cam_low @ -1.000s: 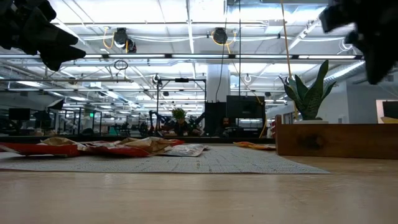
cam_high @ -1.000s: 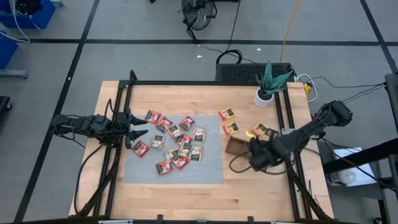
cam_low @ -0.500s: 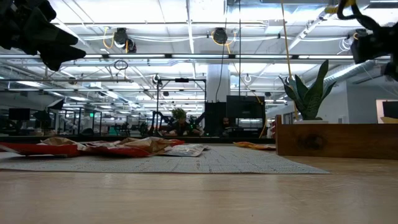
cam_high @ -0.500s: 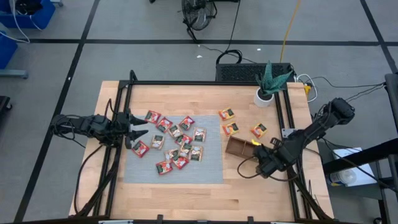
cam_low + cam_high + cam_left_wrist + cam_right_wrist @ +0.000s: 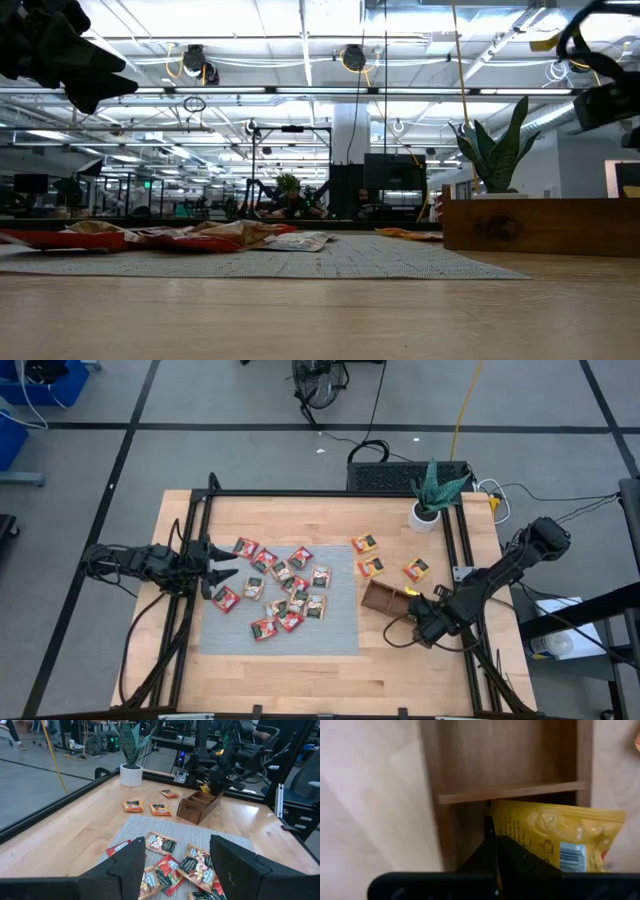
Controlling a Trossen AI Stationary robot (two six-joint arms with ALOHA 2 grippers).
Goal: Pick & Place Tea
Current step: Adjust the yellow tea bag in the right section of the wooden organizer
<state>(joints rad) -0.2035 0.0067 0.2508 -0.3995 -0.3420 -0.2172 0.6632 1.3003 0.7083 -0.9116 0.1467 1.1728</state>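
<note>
Right claw (image 5: 418, 622) clamps a yellow sachet (image 5: 555, 837) over the tray (image 5: 385, 596), right of centre. Left claw (image 5: 222, 567) open at the mat's (image 5: 335, 630) left edge.

The left gripper (image 5: 222, 568) hovers at the tabletop's left side, arm stretched level, fingers (image 5: 131, 866) spread apart. The right gripper (image 5: 418, 611) angles down at the right side, fingers pinched together.

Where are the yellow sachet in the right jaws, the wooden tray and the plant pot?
yellow sachet (image 5: 555, 837), right wrist view, its printed face.
wooden tray (image 5: 380, 595), high view, its left end.
plant pot (image 5: 423, 517), high view, its white side.
</note>
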